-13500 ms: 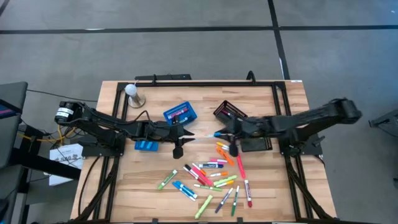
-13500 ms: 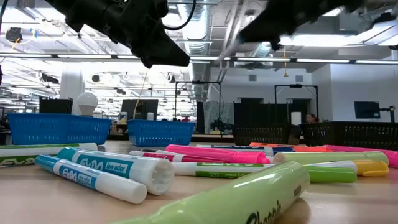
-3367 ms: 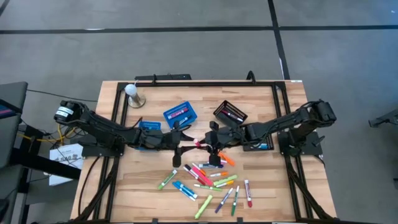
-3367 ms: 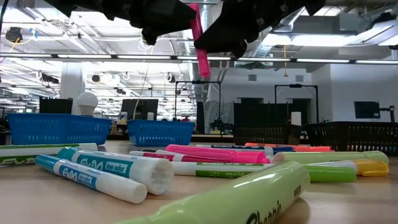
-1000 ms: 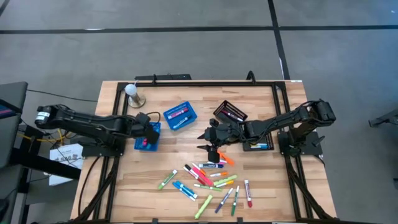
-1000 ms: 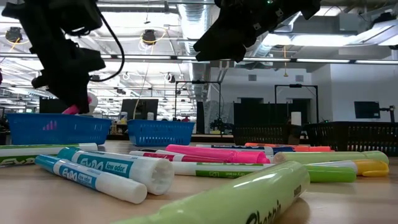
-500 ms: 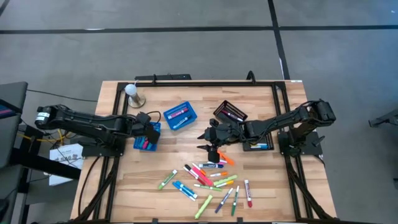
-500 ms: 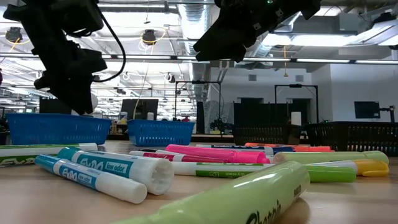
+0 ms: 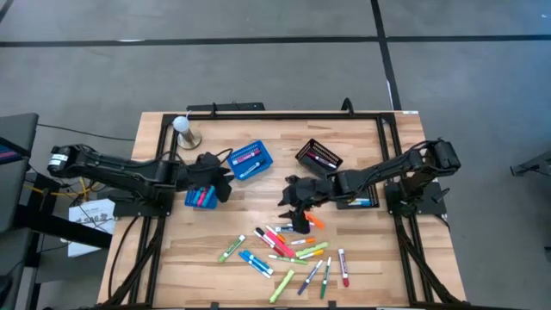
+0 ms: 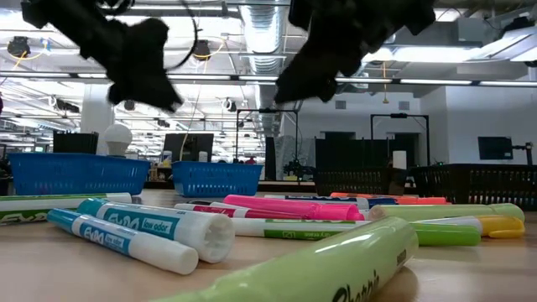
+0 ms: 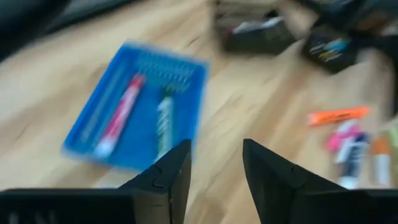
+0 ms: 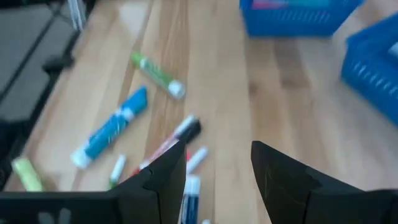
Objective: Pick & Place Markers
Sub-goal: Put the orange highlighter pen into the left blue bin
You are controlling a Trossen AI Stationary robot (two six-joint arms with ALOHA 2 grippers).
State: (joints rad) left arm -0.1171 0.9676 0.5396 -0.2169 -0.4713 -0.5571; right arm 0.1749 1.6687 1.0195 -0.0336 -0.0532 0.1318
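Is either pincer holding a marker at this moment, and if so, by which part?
Nothing is held. The left pincer is open and empty beside the blue basket; the right pincer is open and empty above the loose markers.

"EXPO low odor" on a blue marker (image 10: 126,237); "Sharpie" on a green one (image 10: 336,273).

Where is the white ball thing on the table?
In the high view the white ball stands at the table's far left corner, beyond the left arm and left of the blue basket; the low view shows it behind the left blue basket.
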